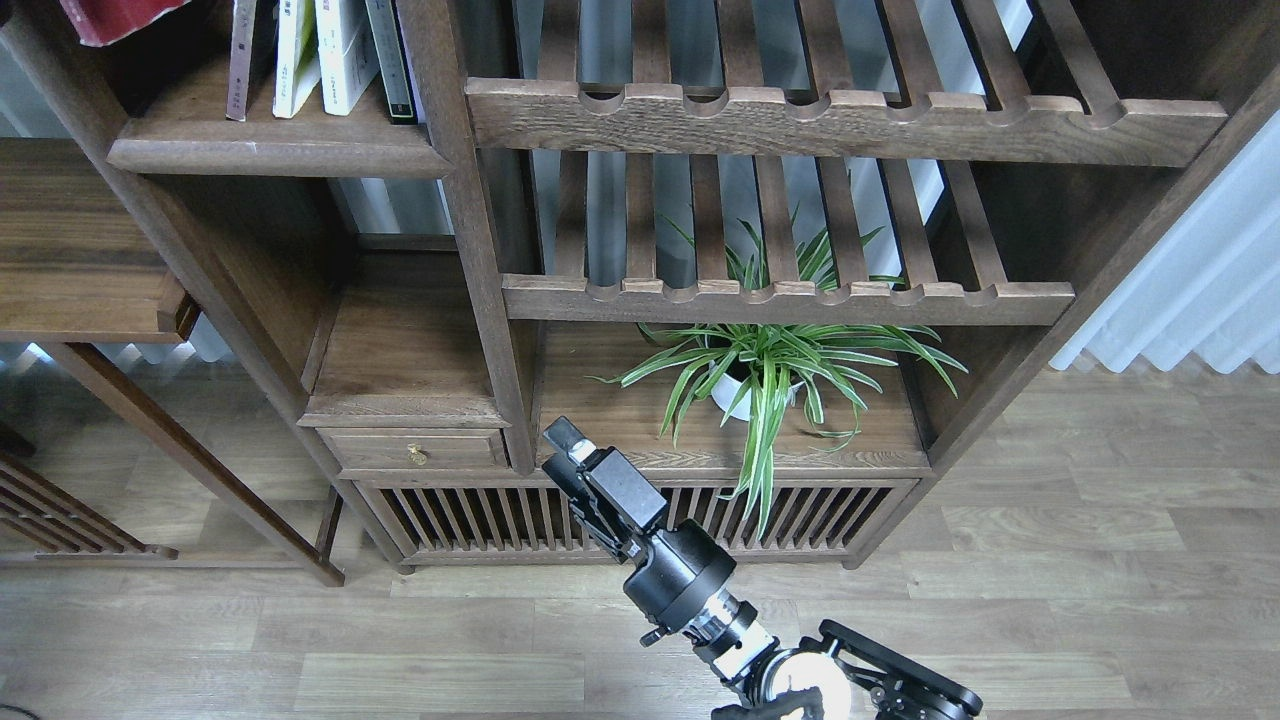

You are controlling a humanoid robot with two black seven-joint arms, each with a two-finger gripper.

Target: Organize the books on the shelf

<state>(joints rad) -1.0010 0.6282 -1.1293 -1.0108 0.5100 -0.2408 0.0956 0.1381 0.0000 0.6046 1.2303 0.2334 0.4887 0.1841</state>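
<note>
At the bottom centre of your view, the right gripper (566,440) points up and to the left, seen nearly end-on, so you cannot tell how far its jaws stand apart; nothing is visibly held in them. It hangs in front of the low cabinet, just right of the small drawer (415,450) and left of the potted plant (770,375). The left arm is not in view, so the right arm is the only one you can judge from here. From the jaws, the books (315,55) lie well up and to the left, standing upright on the shelf (270,155) in the top-left corner, spines toward you, their long axes running vertical and away up out of frame. A red cover (115,15) shows at the very top-left edge, apart from that row and cut off by the frame. Any reach would likely have to climb past the post (470,230) dividing the shelf from the slatted racks (790,290).
</note>
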